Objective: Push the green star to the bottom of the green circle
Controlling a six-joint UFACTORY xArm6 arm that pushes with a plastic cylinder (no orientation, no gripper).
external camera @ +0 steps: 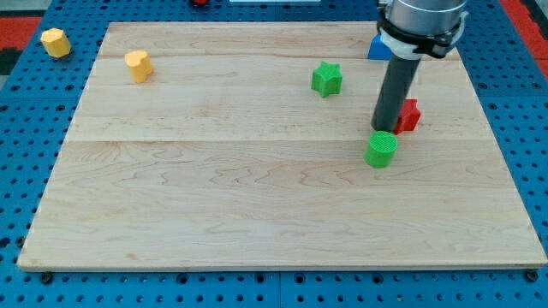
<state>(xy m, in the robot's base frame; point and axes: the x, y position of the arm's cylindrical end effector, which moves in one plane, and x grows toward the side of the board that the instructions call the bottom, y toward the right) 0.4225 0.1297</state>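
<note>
The green star [326, 79] lies on the wooden board [214, 197] in the upper middle-right. The green circle [382, 149] lies lower and to the right of it. My rod comes down from the view's top right, and my tip [382, 129] sits just above the green circle, touching or almost touching its top edge. The green star is up and to the left of my tip, well apart from it.
A red block [408, 115] lies right behind the rod on its right side. A blue block [378, 46] is partly hidden by the arm near the top right. A yellow block [138, 65] lies on the board's upper left. Another yellow block [55, 41] lies off the board.
</note>
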